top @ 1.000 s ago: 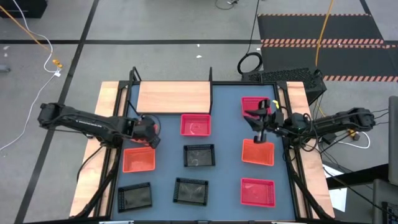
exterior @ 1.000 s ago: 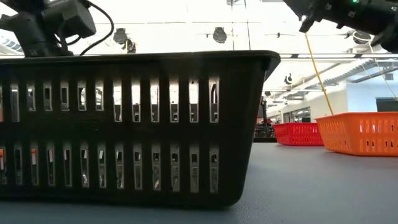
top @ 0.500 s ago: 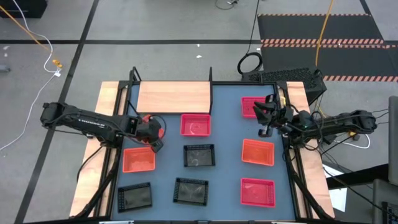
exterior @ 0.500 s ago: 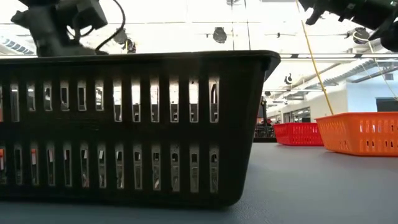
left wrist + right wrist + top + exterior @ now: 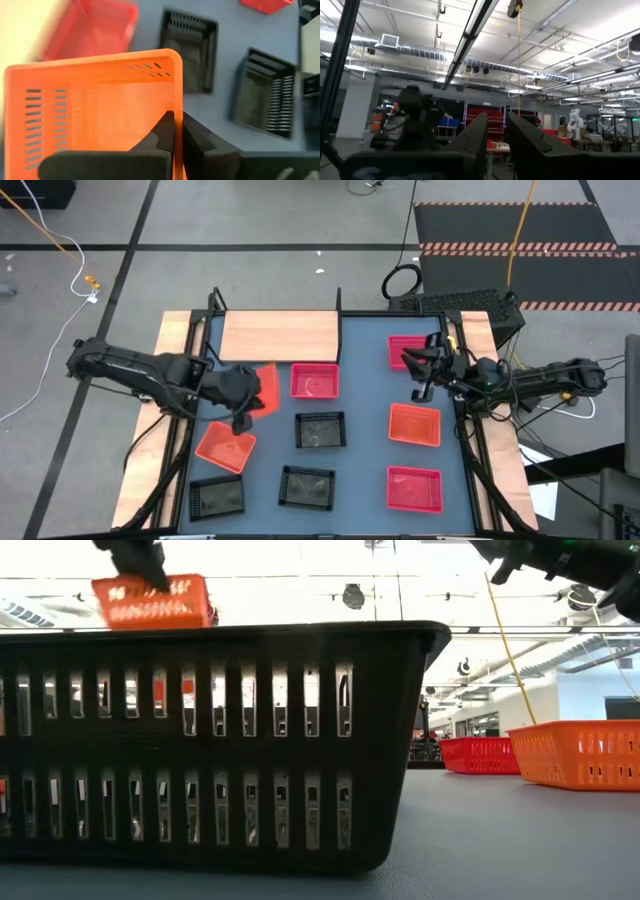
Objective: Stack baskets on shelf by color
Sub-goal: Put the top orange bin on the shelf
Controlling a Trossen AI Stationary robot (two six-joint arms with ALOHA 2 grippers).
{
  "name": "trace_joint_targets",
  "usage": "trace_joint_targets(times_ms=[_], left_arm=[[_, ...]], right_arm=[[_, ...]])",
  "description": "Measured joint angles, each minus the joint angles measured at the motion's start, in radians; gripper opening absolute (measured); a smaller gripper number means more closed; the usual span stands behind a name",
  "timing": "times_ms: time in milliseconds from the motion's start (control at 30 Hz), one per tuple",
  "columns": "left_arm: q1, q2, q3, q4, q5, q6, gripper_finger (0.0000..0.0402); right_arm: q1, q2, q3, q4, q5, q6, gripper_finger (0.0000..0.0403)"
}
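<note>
At left, your left gripper [image 5: 243, 408], jaws clenched on an orange basket [image 5: 226, 446], has lifted it off the desk; shelf [image 5: 279, 335] next. Right gripper [image 5: 416, 363]: part open, empty.

In the low view, most of the table is hidden by a black basket [image 5: 210, 745]; the lifted orange basket [image 5: 152, 600] is blurred.

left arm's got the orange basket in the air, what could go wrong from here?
1. The left hand pinches only one wall of the orange basket, which hangs tilted; it may slip or swing.
2. On the way to the shelf it passes near the pink basket and could clip it.
</note>
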Motion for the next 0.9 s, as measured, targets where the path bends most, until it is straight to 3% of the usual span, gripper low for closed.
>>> trace_joint_targets(times_ms=[200,267,500,700,900], left_arm=[[0.005,0.0,0.079,-0.065,-0.28,0.412,0.0013],[0.026,0.0,0.07,-0.067,-0.318,0.526,0.0019],[0.238,0.056,0.029,-0.09,-0.334,0.594,0.0008],[0.42,0.114,0.025,-0.18,-0.255,0.649,0.0008],[0.541,0.143,0.025,-0.247,-0.246,0.742,0.0015]], right_arm=[[0.0,-0.009,0.0,0.043,0.0,-0.073,0.0065],[0.0,-0.009,0.0,0.044,0.0,-0.089,0.0065],[0.0,-0.011,0.0,0.042,0.0,-0.158,0.0065],[0.0,-0.012,0.0,0.039,0.0,-0.22,0.0065],[0.0,-0.012,0.0,0.02,0.001,-0.279,0.0065]])
